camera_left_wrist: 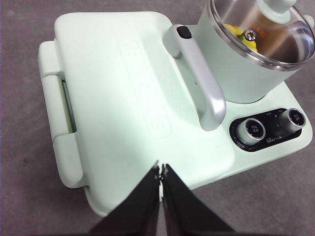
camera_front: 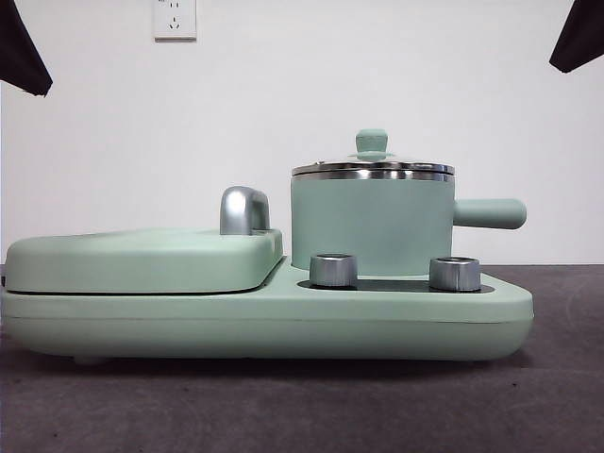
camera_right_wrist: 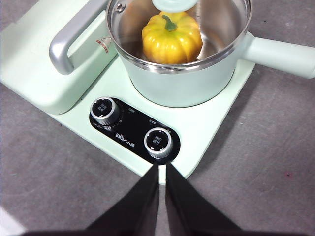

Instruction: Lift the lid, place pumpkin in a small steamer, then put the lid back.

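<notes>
The small steamer point(camera_front: 370, 226) is a mint-green pot standing on the right half of the green base, its straight handle point(camera_front: 489, 213) pointing right. The glass lid point(camera_front: 373, 168) rests on its steel rim, with the mint knob point(camera_front: 371, 142) on top. Through the glass the yellow pumpkin point(camera_right_wrist: 171, 38) with its green stem sits inside the pot; a sliver of the pumpkin point(camera_left_wrist: 239, 34) also shows in the left wrist view. My left gripper point(camera_left_wrist: 161, 169) hangs shut above the flat cover's near edge. My right gripper point(camera_right_wrist: 162, 169) hangs shut above the control panel, holding nothing.
A wide flat mint-green hinged cover point(camera_front: 142, 257) with a chrome handle point(camera_front: 243, 209) fills the left half of the base. Two steel dials point(camera_front: 333, 270) point(camera_front: 454, 274) sit in front of the pot. Grey tabletop point(camera_front: 283, 406) lies around the unit. Black arm tips point(camera_front: 19, 52) point(camera_front: 580, 38) show at both top corners.
</notes>
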